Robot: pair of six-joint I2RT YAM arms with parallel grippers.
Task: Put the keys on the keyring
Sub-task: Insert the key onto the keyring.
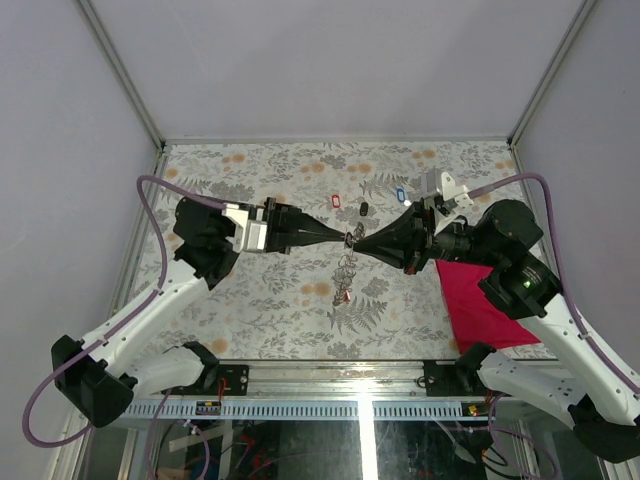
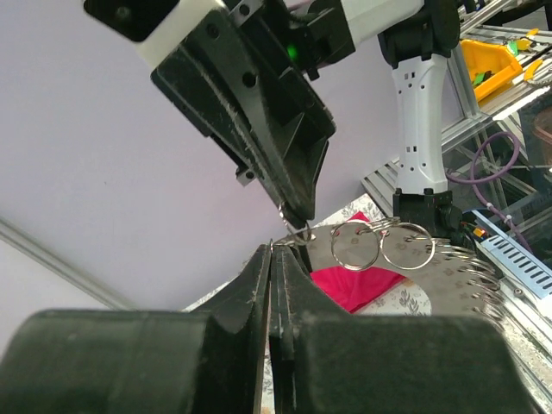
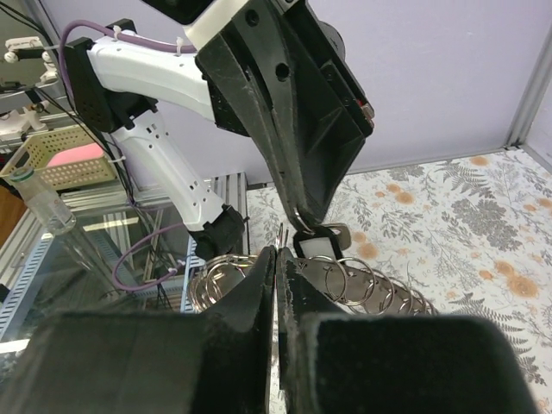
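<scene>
Above table (image 1: 250,320) centre, left end effector (image 1: 345,237) and right end effector (image 1: 357,240) both pinched shut on keyring (image 1: 346,270), chain dangling. Red key (image 1: 336,200), black key (image 1: 364,208), blue key (image 1: 401,194) loose near far edge; I reckon threading mostly left.

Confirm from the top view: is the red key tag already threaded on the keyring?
No, the red key tag lies loose on the table, clearly apart from the keyring.

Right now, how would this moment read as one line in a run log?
left gripper shut on keyring | right gripper shut on keyring | keyring hangs from both | red key, black key, blue key loose on table
</scene>
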